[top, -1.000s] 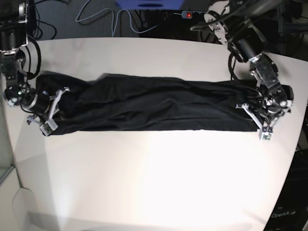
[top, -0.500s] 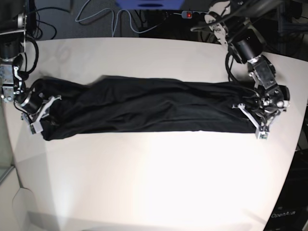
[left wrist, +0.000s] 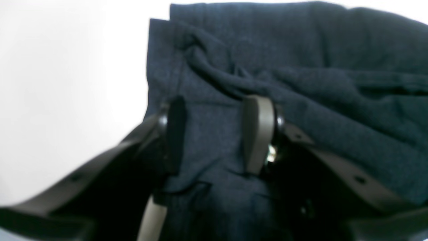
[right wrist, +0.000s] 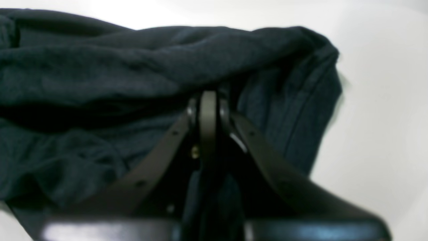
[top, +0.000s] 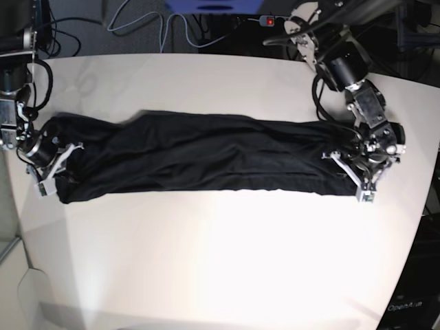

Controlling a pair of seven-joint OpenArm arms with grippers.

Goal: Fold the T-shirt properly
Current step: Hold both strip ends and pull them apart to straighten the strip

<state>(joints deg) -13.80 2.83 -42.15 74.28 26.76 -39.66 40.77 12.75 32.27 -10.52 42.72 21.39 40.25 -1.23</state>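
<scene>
While it lies stretched into one long, narrow band across the middle of the white table (top: 227, 261), the T-shirt (top: 206, 155) has each of its two ends at a gripper. At the band's right end in the base view, the left gripper (top: 352, 180) stands with its two fingers apart; the left wrist view shows a strip of the dark, wrinkled cloth running between the fingers (left wrist: 257, 134), with a hemmed edge just to the left of the gap. The cloth passes through the gap, but whether the pads press on it cannot be told from here. At the band's left end, the right gripper (top: 49, 172) has its fingers brought fully together; in the right wrist view the closed tips (right wrist: 208, 110) meet under a thick roll of fabric, with folded cloth on both sides of them. Whether any cloth is pinched between them is hidden.

Counted: one T-shirt, two arms, two grippers, one table. Beyond the table's far edge lie several loose cables (top: 148, 24) and a power strip (top: 269, 21) with a red light.
</scene>
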